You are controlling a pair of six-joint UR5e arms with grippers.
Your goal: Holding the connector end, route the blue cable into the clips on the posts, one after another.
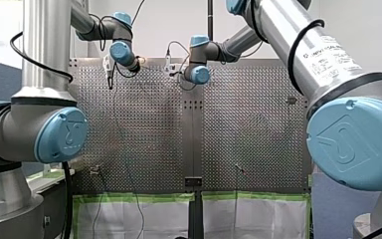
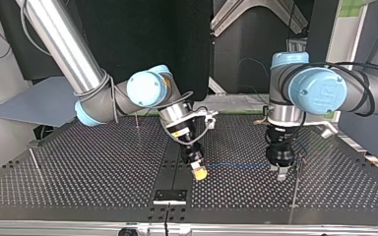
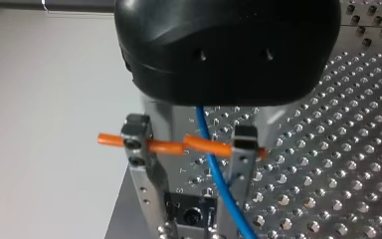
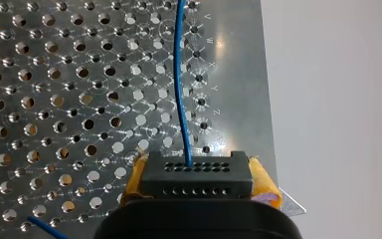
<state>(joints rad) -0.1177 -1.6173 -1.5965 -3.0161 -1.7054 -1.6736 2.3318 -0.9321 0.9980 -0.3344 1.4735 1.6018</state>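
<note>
Between the yellow pads (image 4: 264, 185) of my right gripper (image 2: 199, 173) sits the black connector (image 4: 194, 174), pinched from both sides by the fingers. The right wrist view shows its rows of small holes facing outward, with the blue cable (image 4: 179, 89) leaving one hole in the upper row and running ahead over the perforated counter (image 2: 103, 162).

From the connector, in the top view, the cable (image 2: 236, 164) stretches low and nearly level above the counter toward my left gripper (image 2: 281, 173), which hangs point-down well apart from the connector, at that view's right. In the left wrist view its metal fingers (image 3: 138, 144) stand spread, and the cable (image 3: 214, 164) passes loosely through the gap between them, nearer one finger than the other. A separate orange tube (image 3: 164, 146) lies across each finger, and the cable crosses in front of one of them.

Just past my left gripper, on the side away from the connector, a thin post (image 2: 297, 182) stands upright on the counter. Whether the cable touches it cannot be told. Two more thin posts stand far off on the connector's other side, well clear of the cable.
</note>
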